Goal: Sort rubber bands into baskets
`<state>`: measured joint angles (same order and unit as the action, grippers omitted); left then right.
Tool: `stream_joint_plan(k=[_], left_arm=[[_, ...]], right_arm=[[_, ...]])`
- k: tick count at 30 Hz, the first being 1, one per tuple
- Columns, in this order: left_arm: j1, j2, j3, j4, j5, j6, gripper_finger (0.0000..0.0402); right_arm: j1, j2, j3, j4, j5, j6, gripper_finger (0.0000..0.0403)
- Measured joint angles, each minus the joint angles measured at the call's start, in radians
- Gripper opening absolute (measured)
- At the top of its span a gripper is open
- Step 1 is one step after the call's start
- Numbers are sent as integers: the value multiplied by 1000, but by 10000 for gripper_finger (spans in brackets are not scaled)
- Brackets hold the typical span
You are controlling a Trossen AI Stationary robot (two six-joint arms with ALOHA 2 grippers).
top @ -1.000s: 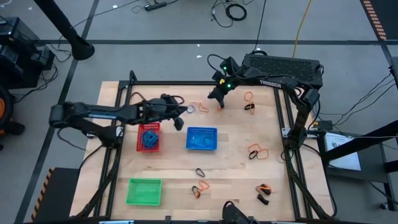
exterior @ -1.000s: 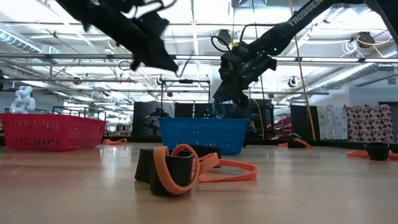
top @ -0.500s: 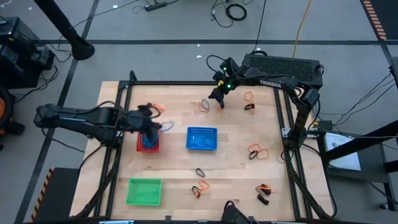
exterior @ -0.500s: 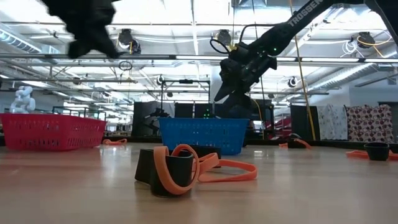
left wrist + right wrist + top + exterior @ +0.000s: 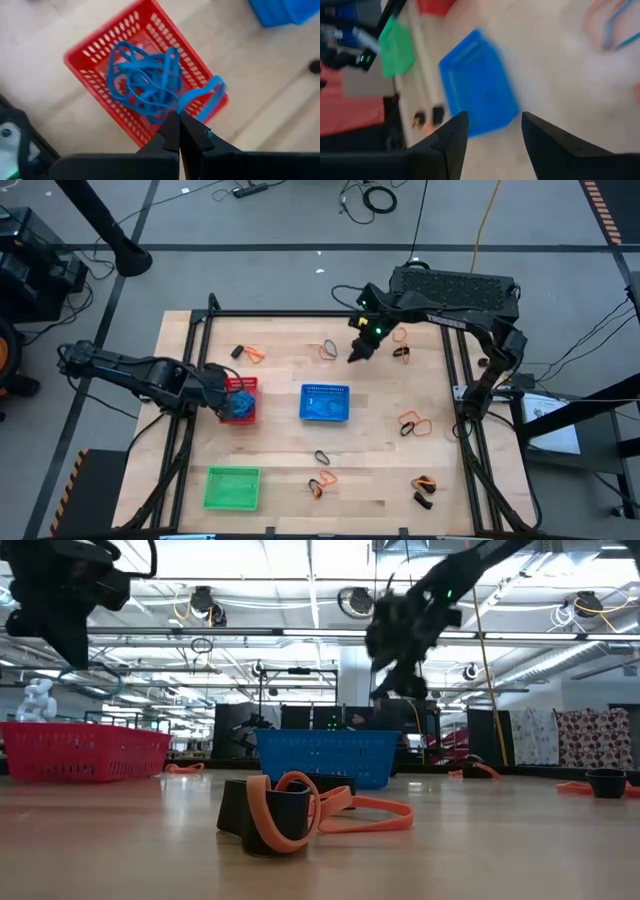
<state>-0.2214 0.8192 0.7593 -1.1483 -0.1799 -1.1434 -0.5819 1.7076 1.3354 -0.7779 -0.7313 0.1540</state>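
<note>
A light wooden surface (image 5: 380, 420) inside a black frame stands on a grey floor, and the low view looks across it into a big hall with ceiling lamps. The rubber bands lie in several places: a tangle of blue bands (image 5: 145, 82) fills the red basket (image 5: 240, 399), and one blue band (image 5: 202, 97) hangs over the rim of this basket, pinched in the left pincer (image 5: 179, 125), whose fingers are pressed together on it well above the basket. In the high view the left pincer (image 5: 222, 388) is at the left side of the red basket. The blue basket (image 5: 325, 403) stands near the middle of the surface, to the right of the red one, and the green basket (image 5: 232, 487) is at the near left corner, well apart from both. Loose orange and black bands (image 5: 322, 483) lie in front of the blue basket, more (image 5: 413, 423) lie at the right side, others (image 5: 423, 489) at the near right, and a few (image 5: 401, 344) at the far edge. One band (image 5: 327, 349) lies on the far part of the surface, just beside the right pincer (image 5: 357, 355). The right pincer (image 5: 490, 132) hangs above the surface with its fingers apart and nothing between them; its wrist view is blurred and shows the blue basket below.
</note>
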Motion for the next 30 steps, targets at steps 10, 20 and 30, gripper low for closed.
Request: stream_joint_plan(k=[10,20,30], left_arm=[[1,111,0,-48,-86,-4,0],[1,263,0,-47,-92,98,38],[1,287,0,-80,-60,189,109]], right_arm=[[238,-200,0,-525,373,73,164],[420,-270,-91,-659,440,313,164],[690,-427,-288,-538,413,643,164]])
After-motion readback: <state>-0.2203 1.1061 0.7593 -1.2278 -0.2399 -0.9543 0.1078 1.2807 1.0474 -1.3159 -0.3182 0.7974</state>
